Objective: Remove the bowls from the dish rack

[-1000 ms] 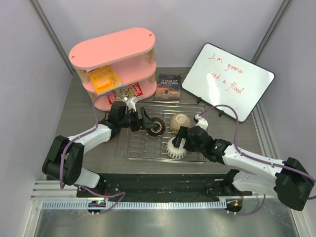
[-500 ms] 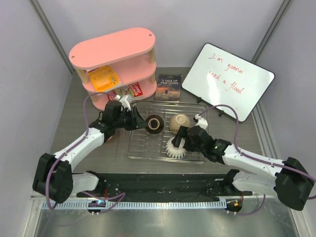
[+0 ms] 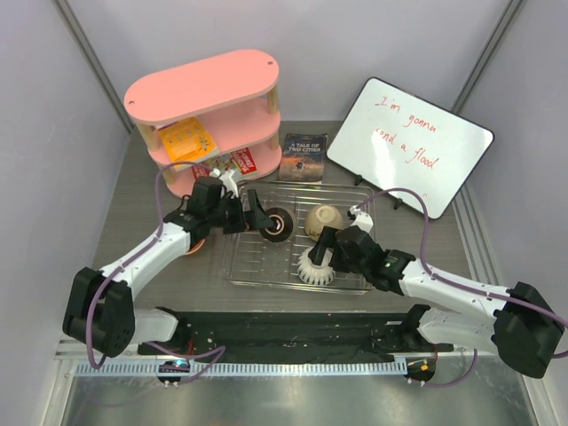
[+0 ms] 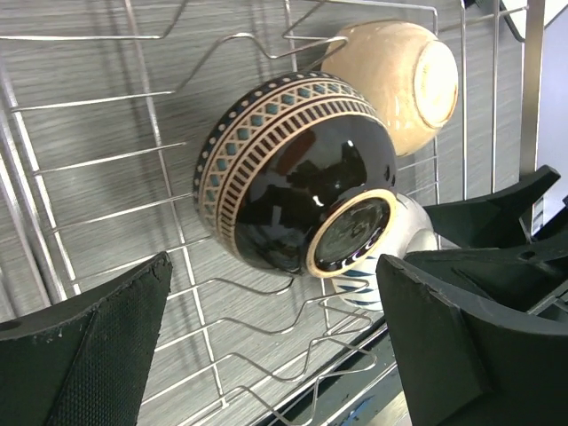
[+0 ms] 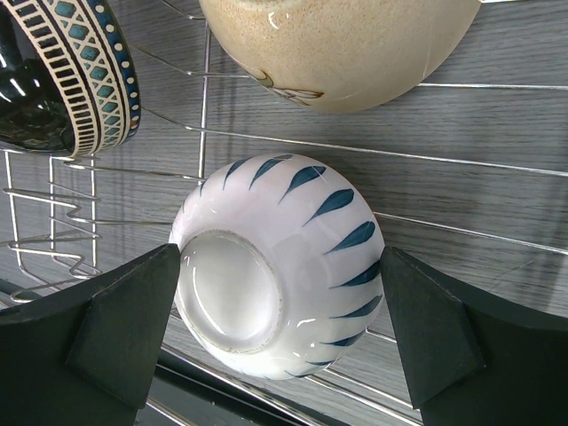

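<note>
The silver wire dish rack (image 3: 266,277) holds three bowls. A dark bowl (image 3: 280,224) with a patterned rim stands on edge at its left. My left gripper (image 3: 257,217) is open just to the left of it, and its fingers (image 4: 98,355) stop short of the dark bowl (image 4: 284,177). A beige bowl (image 3: 324,216) leans at the back of the rack, also seen as the beige bowl (image 4: 399,80). Between the fingers of my right gripper (image 5: 280,262) sits a white bowl (image 5: 293,240) with blue strokes; the gripper is open and has not closed on it. From above, the right gripper (image 3: 321,253) is over the white bowl (image 3: 315,266).
A pink oval shelf unit (image 3: 204,98) with packets stands at the back left. A book (image 3: 303,158) lies behind the rack. A whiteboard (image 3: 408,142) leans at the back right. A black mat (image 3: 284,333) runs along the near edge.
My left gripper drew back from the dark bowl and narrowed, then opened wide again and came back toward it. The right arm and the white bowl have not moved.
</note>
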